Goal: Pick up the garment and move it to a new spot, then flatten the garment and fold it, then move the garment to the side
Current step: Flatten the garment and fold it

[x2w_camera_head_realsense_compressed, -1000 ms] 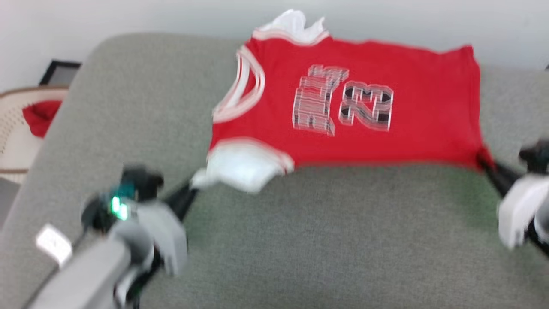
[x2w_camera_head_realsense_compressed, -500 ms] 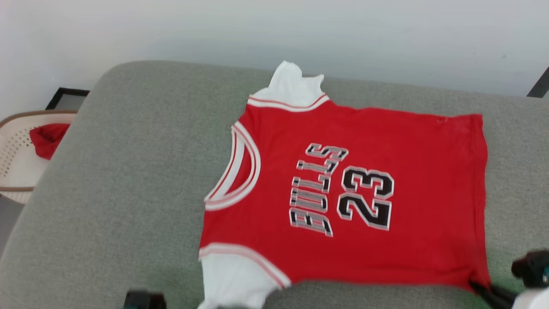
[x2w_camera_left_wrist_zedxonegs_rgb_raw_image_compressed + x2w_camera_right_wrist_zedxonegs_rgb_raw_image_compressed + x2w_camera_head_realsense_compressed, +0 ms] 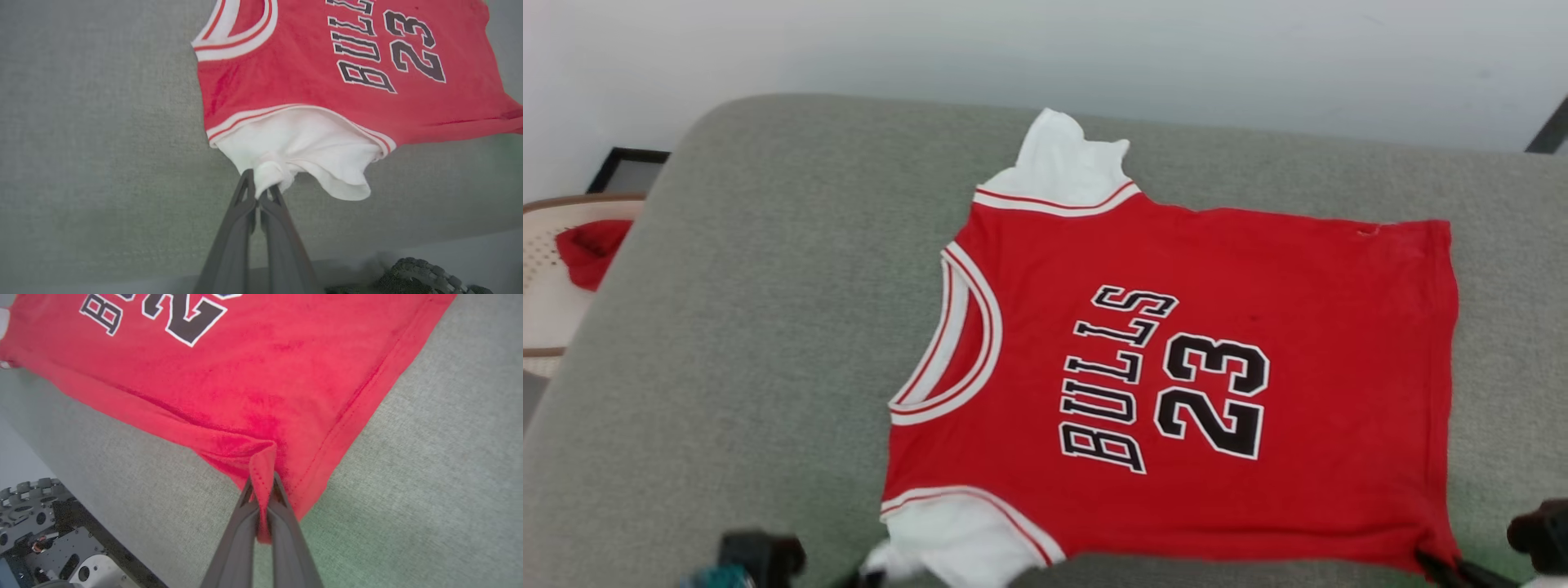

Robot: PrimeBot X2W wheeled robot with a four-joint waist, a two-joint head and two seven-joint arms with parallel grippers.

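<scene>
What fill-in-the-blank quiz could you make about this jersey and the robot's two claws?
1. The left gripper is shut on the ____ sleeve of the garment.
2. The right gripper pinches a ____ corner of its hem.
3. The number printed on its chest is ____.
4. A small red cloth lies in a basket at the head view's ____ edge.

Missing words: white; red; 23; left.

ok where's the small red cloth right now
In the head view the small red cloth lies at the far left edge, in a pale basket beside the grey cushion, well apart from the jersey.
</scene>
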